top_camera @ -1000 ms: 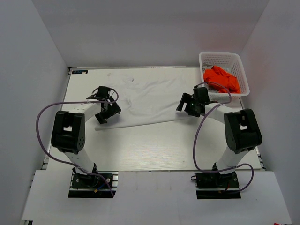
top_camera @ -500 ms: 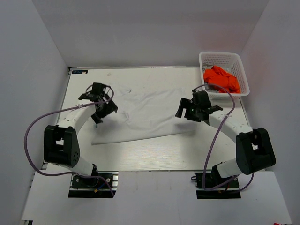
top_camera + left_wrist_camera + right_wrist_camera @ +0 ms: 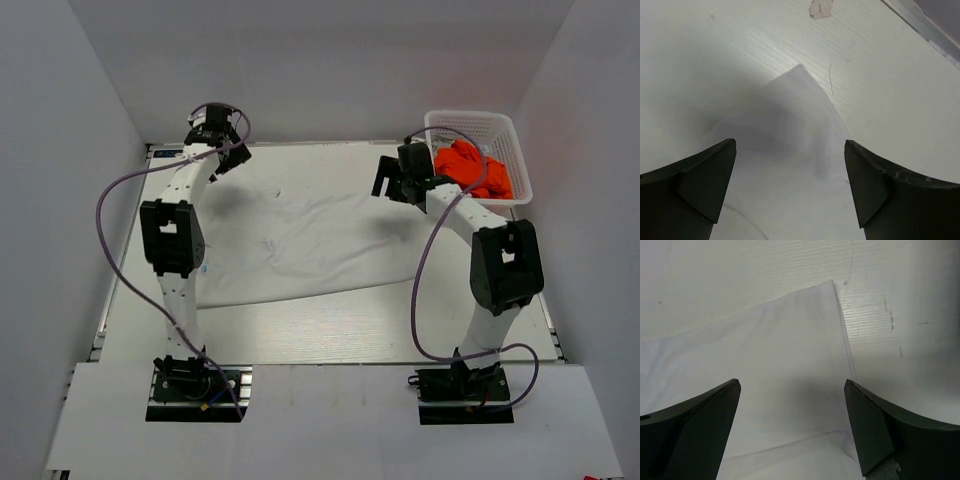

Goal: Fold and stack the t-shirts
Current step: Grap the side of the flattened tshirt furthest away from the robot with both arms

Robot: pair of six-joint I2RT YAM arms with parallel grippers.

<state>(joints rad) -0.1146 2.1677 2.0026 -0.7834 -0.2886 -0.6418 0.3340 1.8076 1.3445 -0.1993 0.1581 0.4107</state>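
A plain white t-shirt lies spread across the middle of the table. My left gripper hangs open above its far left corner. In the left wrist view that pointed corner lies flat between my open fingers, and the left gripper holds nothing. My right gripper is open over the far right corner. The right wrist view shows the hemmed corner below the empty right gripper. A bright orange t-shirt sits crumpled in the basket.
The white lattice basket stands at the far right corner, just right of my right wrist. White walls close in the table on three sides. A small piece of tape is stuck on the table past the left corner, near the table's metal edge.
Both arms have stretched from mid-table out to the far side, grippers staying open. The white shirt's near edge now lies closer to the arm bases.
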